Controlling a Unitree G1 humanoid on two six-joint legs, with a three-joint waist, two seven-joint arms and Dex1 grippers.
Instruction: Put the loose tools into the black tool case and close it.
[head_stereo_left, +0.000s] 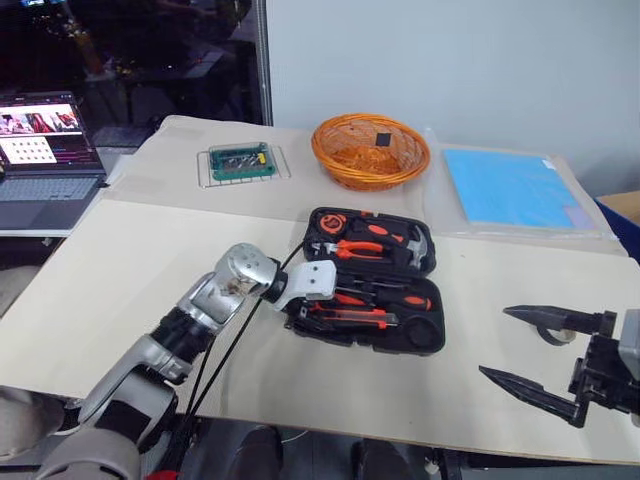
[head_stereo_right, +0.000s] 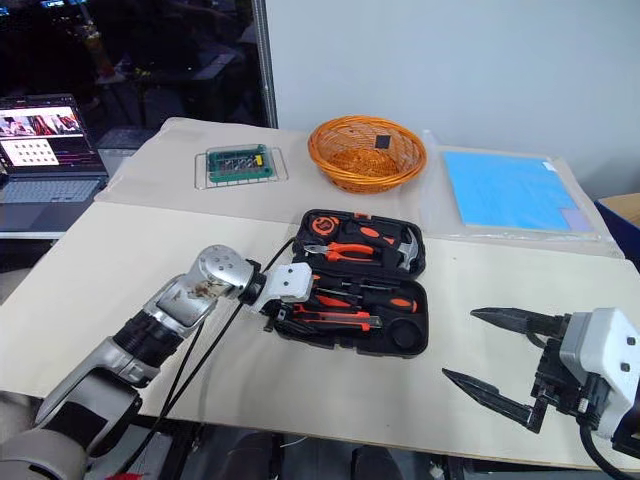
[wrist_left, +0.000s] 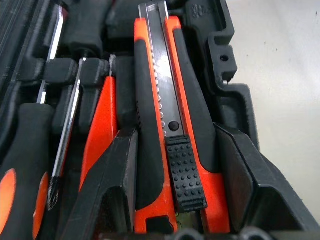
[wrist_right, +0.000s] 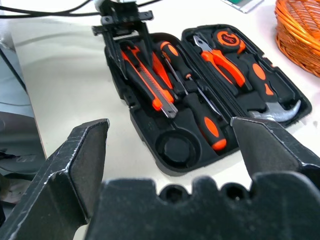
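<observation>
the black tool case (head_stereo_left: 372, 282) lies open near the centre of the beige table (head_stereo_left: 120, 270), both halves flat. the far half holds the orange-handled pliers (head_stereo_left: 352, 246), a hammer (head_stereo_left: 412, 240) and a small tape measure (head_stereo_left: 327, 220). the near half holds the utility knife (wrist_left: 167, 125) in its recess along the front edge, screwdrivers (wrist_right: 200, 112) with orange-and-black handles just behind it, and a round recess (wrist_right: 175, 147) at the case's 4 o'clock corner.

the left gripper (head_stereo_right: 285, 315) reaches over the case's 9 o'clock end, its two black fingers (wrist_left: 107, 195) set one on each side of the utility knife's handle end. in the left wrist view the fingers flank the knife body closely, partly spread; whether they press on it cannot be told. the knife sits down in its recess, slider button (wrist_left: 185, 175) facing up.

the right gripper (head_stereo_left: 535, 355) hangs over the table at 4 o'clock from the case, well apart from it, its fingers spread wide and nothing between them.

at 12 o'clock from the case stands an orange wicker basket (head_stereo_left: 370, 150). at 10 o'clock a green circuit board (head_stereo_left: 240, 162) lies on a wire rack. at 1 o'clock lies a blue sheet (head_stereo_left: 505, 188) in a clear sleeve. a laptop (head_stereo_left: 45, 160), screen lit, stands beyond the table's 9 o'clock edge.
</observation>
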